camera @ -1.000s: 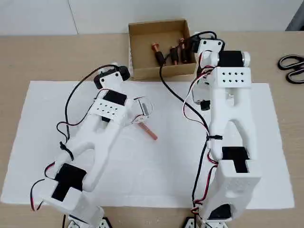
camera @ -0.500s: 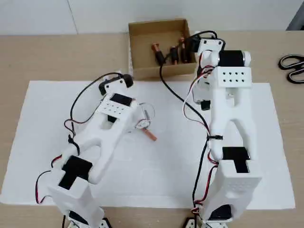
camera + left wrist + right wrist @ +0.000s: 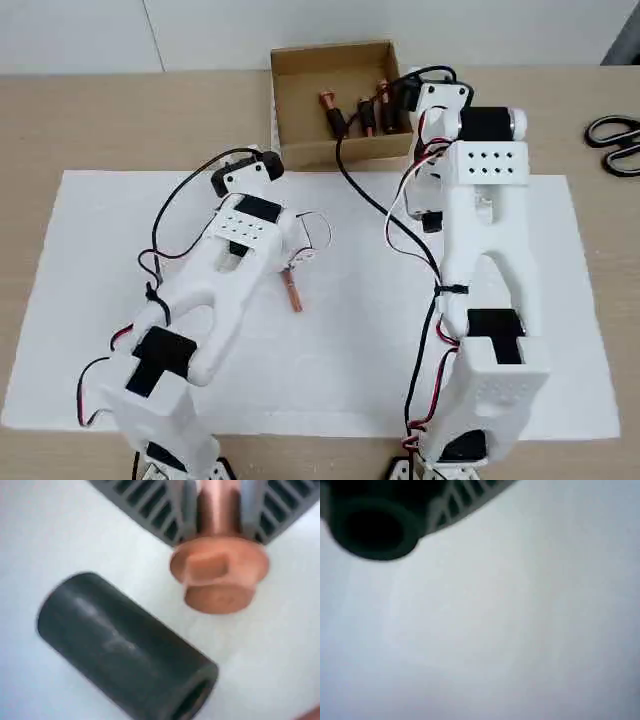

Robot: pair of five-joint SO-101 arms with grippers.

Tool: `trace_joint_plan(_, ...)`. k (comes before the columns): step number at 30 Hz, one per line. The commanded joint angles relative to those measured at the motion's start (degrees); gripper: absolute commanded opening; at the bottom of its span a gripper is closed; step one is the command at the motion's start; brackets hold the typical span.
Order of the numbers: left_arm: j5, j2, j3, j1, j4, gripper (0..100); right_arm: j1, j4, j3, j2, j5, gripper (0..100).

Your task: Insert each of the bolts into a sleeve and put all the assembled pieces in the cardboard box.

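Since 1 s ago the left arm (image 3: 215,290) has swung its wrist. The bolt (image 3: 293,292), which then slanted away toward the right arm (image 3: 485,230), now points almost straight at the table's near edge. The right arm has kept its pose.

The left gripper (image 3: 297,262) is closed narrow on the bolt's copper shank. In the left wrist view the ribbed fingers (image 3: 150,500) pinch it just above the flanged head. A loose sleeve (image 3: 125,647), black, lies on its side on the white sheet (image 3: 350,370) just beside that head, not touching it.

The right gripper (image 3: 385,505) holds a second sleeve (image 3: 370,530) with its open bore facing the camera, raised above the sheet.

The cardboard box (image 3: 340,152) stands at the sheet's far edge, beyond both grippers, with assembled pieces (image 3: 355,112) lying inside near its right wall. A black cable (image 3: 365,195) runs from the box corner across the sheet between the 2 arms. The widest bare stretch of sheet lies between the arms toward the near edge. Scissors (image 3: 615,132) rest on the table (image 3: 100,120) at its right edge, off the sheet.
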Motion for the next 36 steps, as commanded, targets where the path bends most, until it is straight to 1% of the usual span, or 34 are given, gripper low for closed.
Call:
trace_joint_plan(1,-4.0,-5.0,-2.2,0.0,2.9,0,0.4,0.7,-0.3,-3.9,-0.4,0.4)
trace_joint_plan(7,-16.9,-15.9,-3.0,-1.3,10.5,0,0.4,0.7,-0.3,-3.9,-0.4,0.4)
trace_joint_plan(9,-20.3,-19.1,-3.0,-2.5,12.5,0,0.4,0.7,-0.3,-3.9,-0.4,0.4)
trace_joint_plan(12,-23.5,-23.8,-3.0,-4.6,13.5,0,-0.2,0.7,-0.2,-3.9,-0.5,0.4)
trace_joint_plan(15,-23.6,-28.2,-3.0,-6.7,13.5,0,-2.1,0.7,0.7,-4.2,-0.5,0.4)
trace_joint_plan(19,-23.7,-33.8,-3.0,-7.1,14.3,0,-4.4,0.7,0.9,-4.4,-0.3,0.4)
trace_joint_plan(26,-23.8,-39.7,-3.0,-6.9,17.1,0,-4.7,0.7,0.9,-6.3,-0.3,0.6)
trace_joint_plan(31,-23.6,-41.5,-3.0,-6.9,17.0,0,-4.7,0.7,1.2,-17.5,-0.4,0.6)
trace_joint_plan(36,-23.6,-41.7,-3.0,-7.1,17.0,0,-4.6,0.1,9.9,-34.0,-0.2,0.6)
